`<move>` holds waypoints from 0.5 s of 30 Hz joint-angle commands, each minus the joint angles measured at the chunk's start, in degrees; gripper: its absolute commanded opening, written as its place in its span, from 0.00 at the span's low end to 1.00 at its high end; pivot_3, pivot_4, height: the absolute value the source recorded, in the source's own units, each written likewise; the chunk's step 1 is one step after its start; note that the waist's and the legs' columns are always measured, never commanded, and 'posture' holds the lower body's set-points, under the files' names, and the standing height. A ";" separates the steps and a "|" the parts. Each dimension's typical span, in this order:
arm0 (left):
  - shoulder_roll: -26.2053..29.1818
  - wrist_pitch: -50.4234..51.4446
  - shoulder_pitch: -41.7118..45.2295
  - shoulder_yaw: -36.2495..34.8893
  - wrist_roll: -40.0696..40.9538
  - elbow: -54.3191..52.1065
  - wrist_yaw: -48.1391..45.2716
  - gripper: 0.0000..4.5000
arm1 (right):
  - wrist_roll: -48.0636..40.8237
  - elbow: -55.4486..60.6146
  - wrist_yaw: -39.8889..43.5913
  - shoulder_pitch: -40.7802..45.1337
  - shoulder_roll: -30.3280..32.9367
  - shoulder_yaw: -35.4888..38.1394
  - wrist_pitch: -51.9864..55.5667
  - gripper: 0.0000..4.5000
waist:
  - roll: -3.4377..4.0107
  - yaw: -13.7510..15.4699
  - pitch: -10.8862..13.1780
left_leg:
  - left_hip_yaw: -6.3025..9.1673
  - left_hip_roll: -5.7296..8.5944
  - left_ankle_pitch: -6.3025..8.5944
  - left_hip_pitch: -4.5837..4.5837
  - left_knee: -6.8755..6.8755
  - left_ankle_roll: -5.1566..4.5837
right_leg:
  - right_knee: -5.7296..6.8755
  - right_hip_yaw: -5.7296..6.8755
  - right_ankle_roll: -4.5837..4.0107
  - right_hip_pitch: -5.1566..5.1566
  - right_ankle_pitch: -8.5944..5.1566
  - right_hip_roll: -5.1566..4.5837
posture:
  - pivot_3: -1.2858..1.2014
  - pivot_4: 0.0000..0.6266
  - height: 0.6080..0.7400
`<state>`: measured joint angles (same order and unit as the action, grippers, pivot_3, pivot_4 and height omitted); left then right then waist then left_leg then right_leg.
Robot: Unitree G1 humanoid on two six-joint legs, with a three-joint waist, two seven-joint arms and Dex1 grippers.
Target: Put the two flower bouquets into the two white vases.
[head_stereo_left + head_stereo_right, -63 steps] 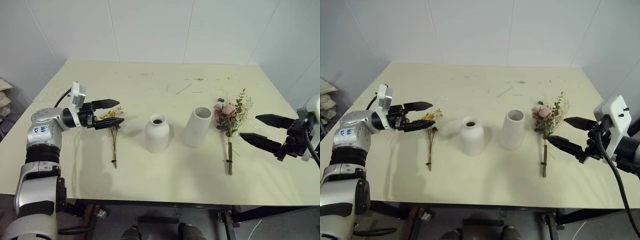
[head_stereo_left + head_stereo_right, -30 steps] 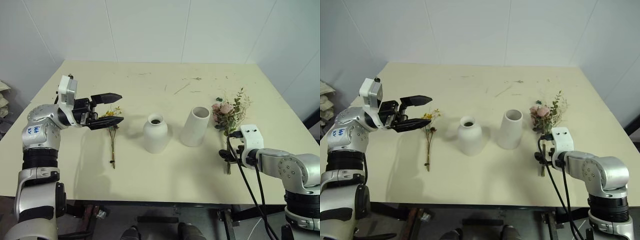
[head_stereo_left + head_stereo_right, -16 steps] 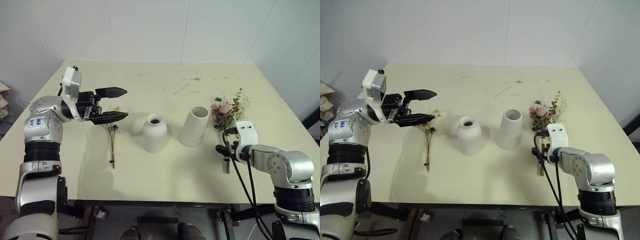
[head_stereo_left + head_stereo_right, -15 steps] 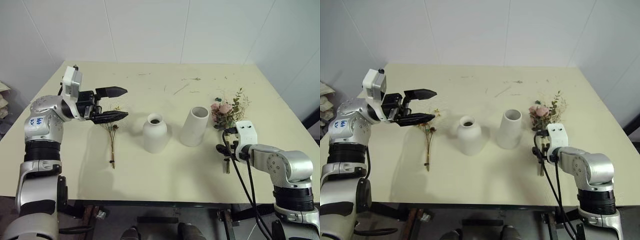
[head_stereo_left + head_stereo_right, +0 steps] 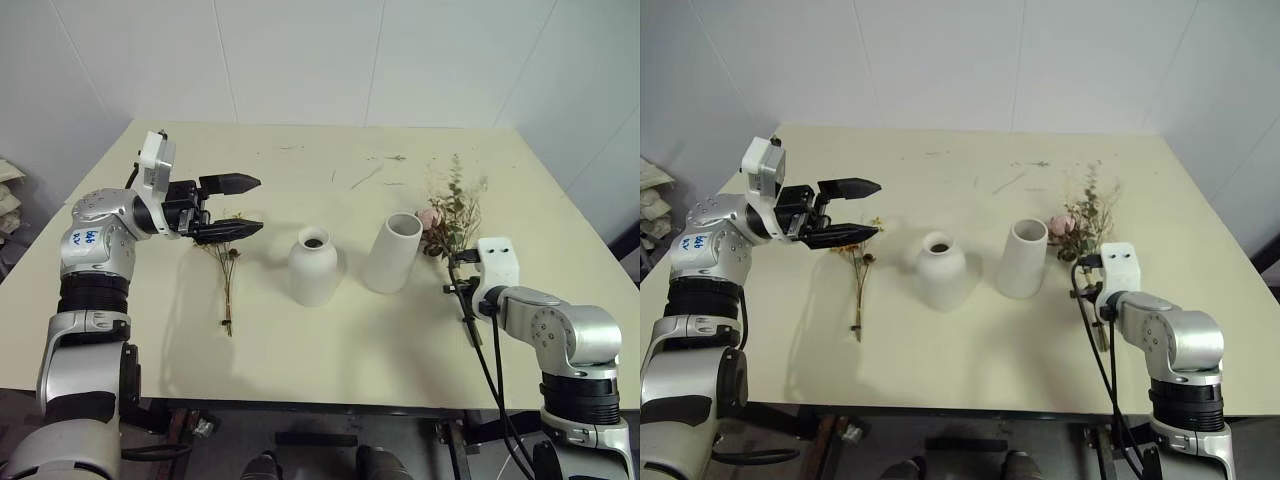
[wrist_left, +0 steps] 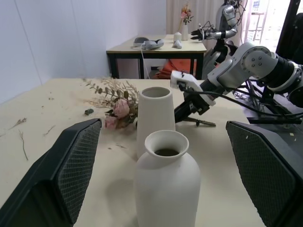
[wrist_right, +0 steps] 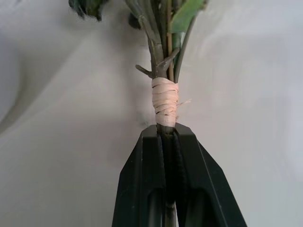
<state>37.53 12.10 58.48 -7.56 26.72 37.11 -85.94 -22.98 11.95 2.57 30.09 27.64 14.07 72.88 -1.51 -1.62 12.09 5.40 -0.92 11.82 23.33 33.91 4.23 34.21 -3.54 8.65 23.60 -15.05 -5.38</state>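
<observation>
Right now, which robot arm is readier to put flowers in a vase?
The right. Its right gripper is shut on the rose bouquet, beside the tall vase. The left gripper hangs open above the small yellow bouquet, holding nothing.

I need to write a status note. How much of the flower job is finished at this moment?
Nothing is finished: the bottle-shaped vase and the wide-mouth vase are both empty. In hand: the right gripper is shut on the rose bouquet, gripping its stems just below the wrapping. Left: the small yellow bouquet lies on the table, with the open left gripper above it.
</observation>
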 commanded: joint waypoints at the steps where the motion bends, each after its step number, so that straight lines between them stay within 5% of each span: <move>1: 0.21 -1.02 2.67 0.04 -0.10 0.29 -2.15 1.00 | 0.96 2.46 0.46 0.91 0.70 2.45 -2.30 0.01 | 0.00 -0.09 0.00 | 0.00 0.00 0.00 0.00 -0.01 0.00 | 0.00 0.00 0.00 0.00 0.00 0.00 | 0.52 0.24 1.00; 7: -0.32 -1.41 4.63 1.09 -0.80 2.66 -2.55 1.00 | 4.77 -0.72 4.94 7.06 6.76 3.22 -20.04 0.01 | 0.16 -0.23 0.10 | -0.04 0.01 0.00 0.00 -0.01 0.00 | -0.01 -0.02 0.02 0.02 0.00 -0.01 | 0.52 0.24 1.00; 15: -1.04 -2.07 5.94 1.60 -1.15 4.54 -3.04 1.00 | 6.47 -7.00 9.94 19.32 3.55 0.41 -43.46 0.01 | 0.16 -0.53 0.10 | -0.03 -0.01 0.00 0.00 -0.08 0.00 | -0.02 -0.01 0.08 0.04 -0.04 0.02 | 0.52 0.24 1.00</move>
<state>36.18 10.73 62.62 -5.51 25.52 41.61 -85.98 -16.55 4.04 11.09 47.40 31.87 15.21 34.30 -1.34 -2.15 12.19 5.37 -0.94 11.82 23.33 33.80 4.24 34.20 -3.55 8.74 23.65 -15.10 -5.36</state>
